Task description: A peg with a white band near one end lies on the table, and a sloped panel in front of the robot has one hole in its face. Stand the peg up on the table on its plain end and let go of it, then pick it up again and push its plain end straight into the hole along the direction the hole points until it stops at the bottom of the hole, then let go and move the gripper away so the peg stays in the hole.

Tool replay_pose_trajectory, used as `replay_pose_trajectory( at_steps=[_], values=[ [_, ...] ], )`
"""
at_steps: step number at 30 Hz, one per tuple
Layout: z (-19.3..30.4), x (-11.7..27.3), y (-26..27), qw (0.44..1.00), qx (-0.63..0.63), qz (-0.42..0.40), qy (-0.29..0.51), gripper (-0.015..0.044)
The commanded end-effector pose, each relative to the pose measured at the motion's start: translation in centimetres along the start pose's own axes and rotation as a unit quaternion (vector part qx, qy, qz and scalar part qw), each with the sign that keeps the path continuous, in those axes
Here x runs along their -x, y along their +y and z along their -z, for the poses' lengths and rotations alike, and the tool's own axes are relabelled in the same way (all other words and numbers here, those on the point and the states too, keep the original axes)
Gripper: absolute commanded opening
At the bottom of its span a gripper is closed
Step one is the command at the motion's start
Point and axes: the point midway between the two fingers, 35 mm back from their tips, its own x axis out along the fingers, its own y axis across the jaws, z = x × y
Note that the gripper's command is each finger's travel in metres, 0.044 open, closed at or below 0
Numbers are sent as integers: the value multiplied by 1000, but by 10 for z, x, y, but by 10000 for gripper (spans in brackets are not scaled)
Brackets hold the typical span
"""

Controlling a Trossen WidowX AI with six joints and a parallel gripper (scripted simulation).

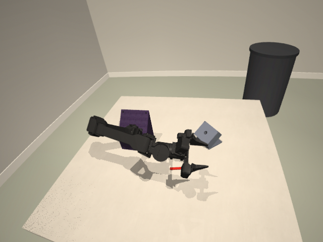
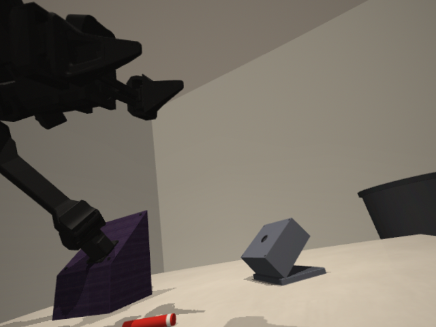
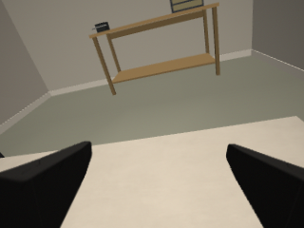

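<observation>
The red peg [image 1: 175, 168] [image 2: 148, 321] lies on its side on the table. Its white band [image 2: 169, 319] is near the right end in the exterior view; in the top view a finger hides that end. The peg does not show in the wrist view. The grey sloped panel [image 1: 199, 135] [image 2: 256, 248] stands on a flat base, with one empty hole [image 1: 205, 132] [image 2: 264, 238] in its tilted face. My gripper [image 1: 208, 155] [image 2: 161, 66] [image 3: 160, 149] is wide open and empty, high above the table, with its fingers pointing out sideways. In the top view one finger overlaps the panel's lower left edge.
The purple wedge block [image 1: 134, 117] [image 2: 131, 267] carries the arm's base. A dark bin [image 1: 268, 80] [image 2: 401, 211] stands beyond the table [image 1: 234, 203] [image 3: 161, 190]. The wrist view also shows a wooden shelf table [image 3: 166, 67] by the wall, past the table's edge.
</observation>
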Motion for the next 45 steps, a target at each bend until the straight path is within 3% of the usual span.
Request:
replay_pose_trajectory(
  at_steps=[1,14,28,40,45],
  values=[
    [27,-11,11,998,-21,-4,63,440],
    [118,-23,51,960,-48,-3,277,440],
    [197,3,84,874,5,23,485,440],
    [236,38,94,780,112,58,614,440],
    [238,42,94,768,128,62,625,440]
  ],
)
